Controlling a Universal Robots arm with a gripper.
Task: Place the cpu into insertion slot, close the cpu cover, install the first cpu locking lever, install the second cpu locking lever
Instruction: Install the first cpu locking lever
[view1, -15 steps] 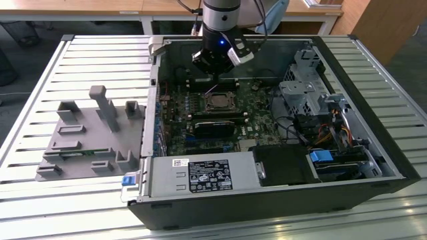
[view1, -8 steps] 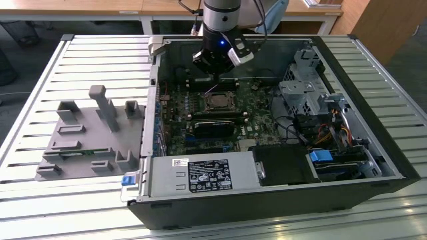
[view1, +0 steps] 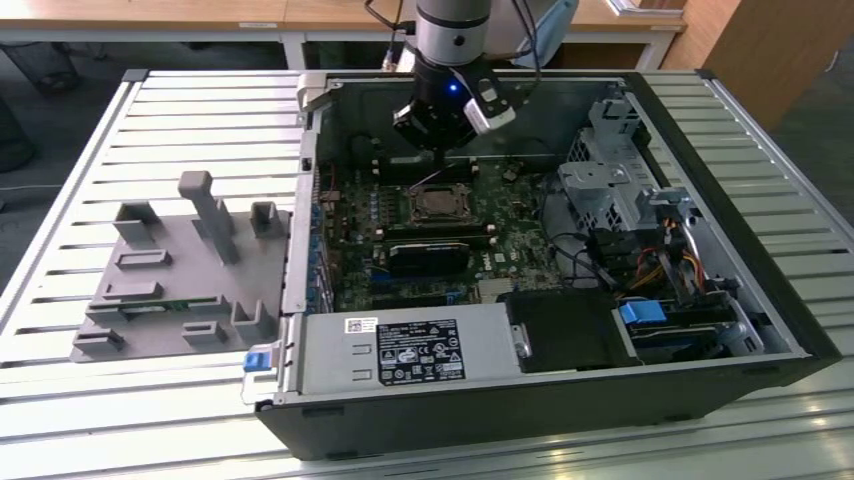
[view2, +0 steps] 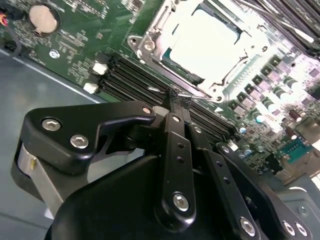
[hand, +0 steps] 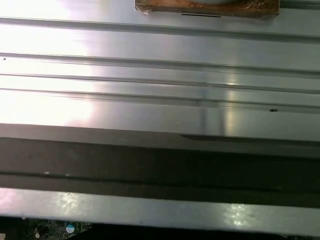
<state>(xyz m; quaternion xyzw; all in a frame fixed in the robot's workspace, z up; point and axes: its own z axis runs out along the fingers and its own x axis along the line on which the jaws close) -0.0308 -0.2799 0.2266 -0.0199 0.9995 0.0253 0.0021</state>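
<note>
On the slatted metal desk (view1: 80, 150), well off toward the exterior view's left of the gripper, stands a grey plastic holder with upright posts and slots (view1: 180, 275). Just beside it lies the open black computer case (view1: 561, 400), with a green motherboard (view1: 400, 215) inside. The black two-fingered gripper (view1: 437, 150) hangs over the far part of that board, its tips low and just beyond the square black insertion slot with silver edging (view1: 437, 205).

In the second wrist view the gripper (view2: 176, 100) has its narrow fingers (view2: 174, 127) pressed together with no gap between them, and their tips meet at the near edge of the socket, at or touching a thin wire lever there; whether they truly pinch it I cannot tell. Just past the tips, the small flat silver-grey cpu (view2: 202, 42) sits in the slot, framed by the thin silvery cpu cover plate (view2: 150, 42) lying down around it.

Toward the exterior view's right of the gripper sit a silver drive cage (view1: 607, 190) and coloured cables (view1: 674, 265).
</note>
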